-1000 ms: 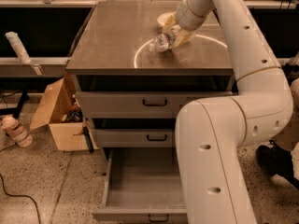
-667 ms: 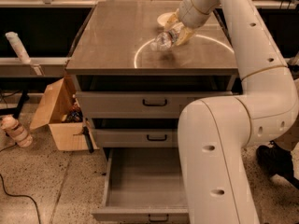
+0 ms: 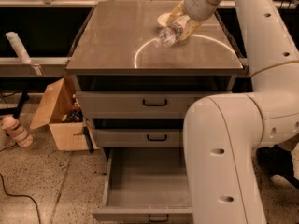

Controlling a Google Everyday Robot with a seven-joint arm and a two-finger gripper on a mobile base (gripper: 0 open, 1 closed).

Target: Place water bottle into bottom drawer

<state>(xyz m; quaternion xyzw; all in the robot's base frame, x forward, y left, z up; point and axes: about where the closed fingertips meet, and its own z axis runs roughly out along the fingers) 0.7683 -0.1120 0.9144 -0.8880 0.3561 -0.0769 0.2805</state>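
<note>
The water bottle (image 3: 169, 33) is a small clear plastic bottle, tilted with its lower end toward the front left, held above the cabinet top. My gripper (image 3: 181, 24) is shut on the water bottle at the back right of the cabinet top. The white shallow bowl (image 3: 164, 18) sits just behind it, partly hidden by the gripper. The bottom drawer (image 3: 148, 181) is pulled out below the two upper drawers, with nothing in the part that shows; its small black handle (image 3: 158, 218) shows at the front. My arm (image 3: 243, 125) covers the drawer's right side.
The grey cabinet top (image 3: 117, 36) bears a bright ring of reflected light. Two shut upper drawers (image 3: 154, 104) have black handles. An open cardboard box (image 3: 60, 115) stands on the floor at left, with a cable and a small object near it.
My gripper has lifted the water bottle slightly, keeping it near the bowl.
</note>
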